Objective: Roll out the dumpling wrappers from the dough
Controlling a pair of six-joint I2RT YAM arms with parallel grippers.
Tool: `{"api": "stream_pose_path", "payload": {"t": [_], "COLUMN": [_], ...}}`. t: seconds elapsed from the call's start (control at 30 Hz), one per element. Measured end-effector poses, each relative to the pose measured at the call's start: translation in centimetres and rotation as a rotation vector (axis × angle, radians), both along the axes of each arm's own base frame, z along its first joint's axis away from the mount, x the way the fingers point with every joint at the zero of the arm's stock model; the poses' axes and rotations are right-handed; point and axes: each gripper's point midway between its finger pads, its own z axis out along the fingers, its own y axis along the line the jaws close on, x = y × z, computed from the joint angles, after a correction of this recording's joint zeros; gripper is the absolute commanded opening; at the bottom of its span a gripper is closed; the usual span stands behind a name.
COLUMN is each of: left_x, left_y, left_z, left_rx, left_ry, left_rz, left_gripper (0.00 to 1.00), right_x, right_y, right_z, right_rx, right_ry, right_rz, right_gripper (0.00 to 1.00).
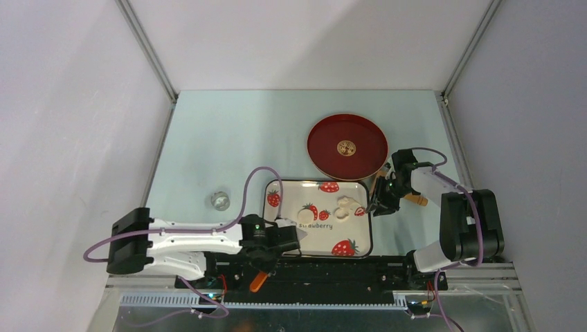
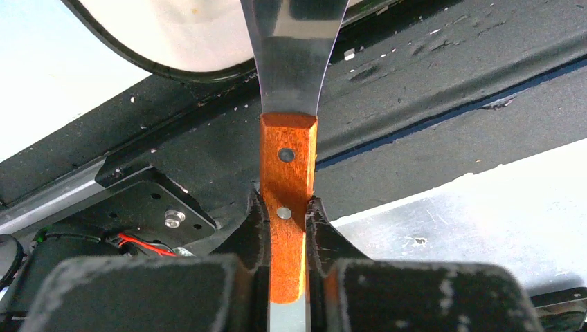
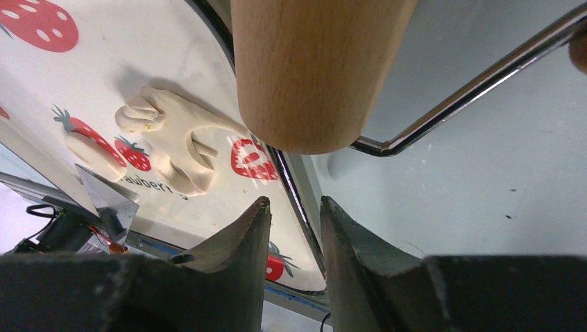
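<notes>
The dough (image 1: 346,206) lies as an irregular cream lump (image 3: 181,146) on the strawberry-patterned plate (image 1: 325,241). To its left lies a round dumpling wrapper (image 1: 305,214) (image 3: 92,156). My left gripper (image 1: 271,247) (image 2: 285,204) is shut on the orange handle of a steel spatula (image 2: 287,159); its blade reaches over the plate's near rim (image 2: 159,66). My right gripper (image 1: 379,206) (image 3: 294,204) hangs over the plate's right rim, jaws a narrow gap apart with nothing between them. The tan wooden roller (image 1: 417,200) (image 3: 311,69) lies just beyond its fingertips.
A round red tray (image 1: 325,138) with a gold emblem stands behind the plate. A small steel ring cutter (image 1: 220,200) sits on the table to the left. A bent chrome rod (image 3: 471,81) runs beside the roller. The black base rail (image 2: 429,76) lies under the spatula.
</notes>
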Motion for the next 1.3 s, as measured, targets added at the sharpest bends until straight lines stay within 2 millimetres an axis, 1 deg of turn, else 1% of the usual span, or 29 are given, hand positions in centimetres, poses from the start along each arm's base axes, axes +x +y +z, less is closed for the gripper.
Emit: {"api": "stream_pose_path", "payload": {"t": [0.17,0.27,0.4,0.63,0.9,1.3], "left_x": [0.1,0.1,0.3,0.9,2.5,2.9], "left_y": [-0.3,-0.3,-0.2,-0.8,-1.5,-1.0], "left_z": [0.5,0.7,0.6,0.7,1.2,0.5], "left_rx": [0.031,0.064,0.103,0.135,0.135,0.208], "left_ry": [0.004,0.008,0.008,-0.001,-0.012,0.007], "left_rz": [-0.009,-0.019,-0.034,-0.051,-0.050,-0.091], "left_gripper": [0.00,0.00,0.00,0.00,0.00,0.00], "right_x": [0.0,0.0,0.0,0.0,0.0,0.0], "right_y": [0.0,0.0,0.0,0.0,0.0,0.1], "right_z": [-0.1,-0.2,-0.2,-0.2,-0.2,-0.3], "right_rx": [0.006,0.006,0.006,0.007,0.007,0.014], "right_ry": [0.004,0.010,0.010,0.009,0.009,0.013], "right_rz": [-0.001,-0.001,-0.002,-0.001,-0.001,-0.002], "right_gripper": [0.35,0.29,0.24,0.21,0.20,0.20]}}
